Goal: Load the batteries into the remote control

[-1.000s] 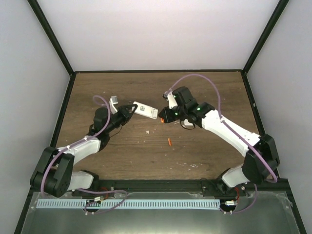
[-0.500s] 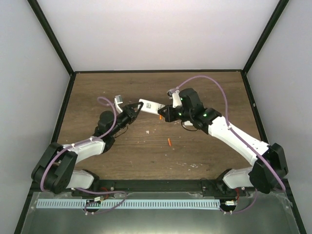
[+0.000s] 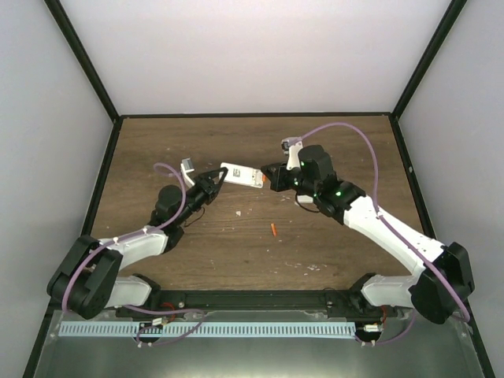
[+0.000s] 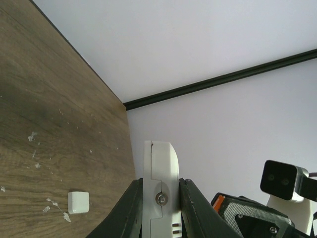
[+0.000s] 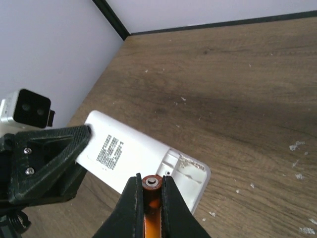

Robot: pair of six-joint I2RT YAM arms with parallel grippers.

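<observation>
My left gripper (image 3: 217,181) pinches the remote control (image 3: 242,176) by its flat faces, apparently held off the table (image 3: 236,252), its open battery bay (image 5: 184,171) turned toward my other arm so the slot can be reached. My right gripper (image 5: 151,179) is clamped on one battery (image 5: 151,218), its end aimed just short of that bay, ready, I judge, for insertion. The second battery (image 3: 272,229) lies on the wood, awaiting its turn; the cover piece (image 4: 79,202) lies apart.
</observation>
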